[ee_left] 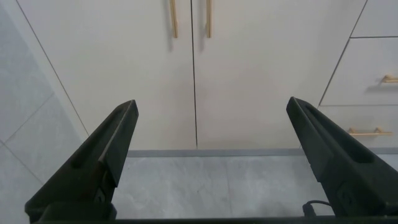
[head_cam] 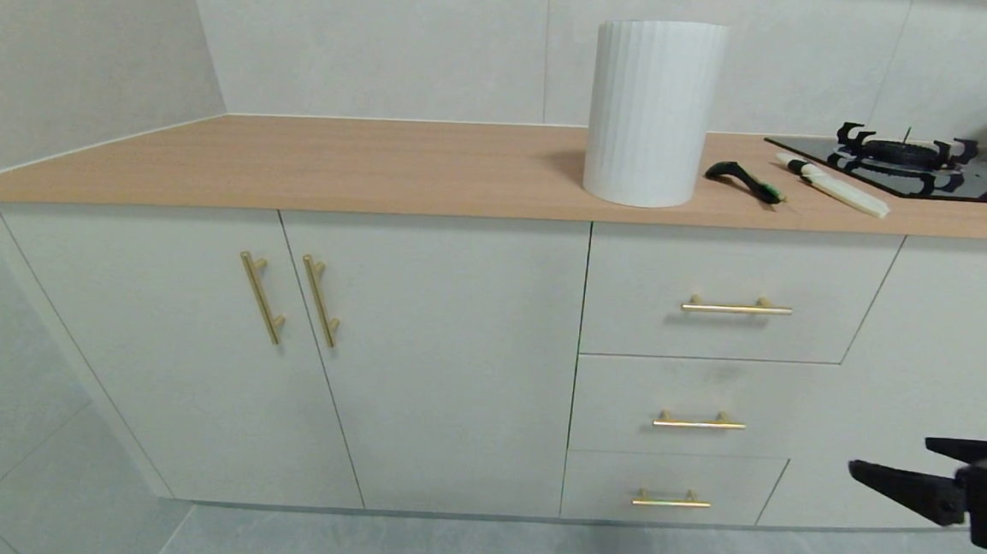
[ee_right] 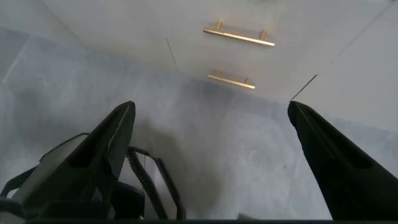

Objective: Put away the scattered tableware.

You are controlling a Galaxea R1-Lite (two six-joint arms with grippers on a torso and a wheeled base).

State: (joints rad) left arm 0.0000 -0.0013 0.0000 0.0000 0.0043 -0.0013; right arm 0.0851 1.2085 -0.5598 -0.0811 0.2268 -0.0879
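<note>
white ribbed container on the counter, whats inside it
Nothing inside can be seen: the white ribbed container stands upright and its tall wall hides the inside. On the counter beside it lie a black-handled tool and a pale utensil.

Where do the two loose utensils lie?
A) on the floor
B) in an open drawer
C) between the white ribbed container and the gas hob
C: the black-handled utensil and the white utensil lie on the countertop, between the ribbed container and the gas hob.
</note>
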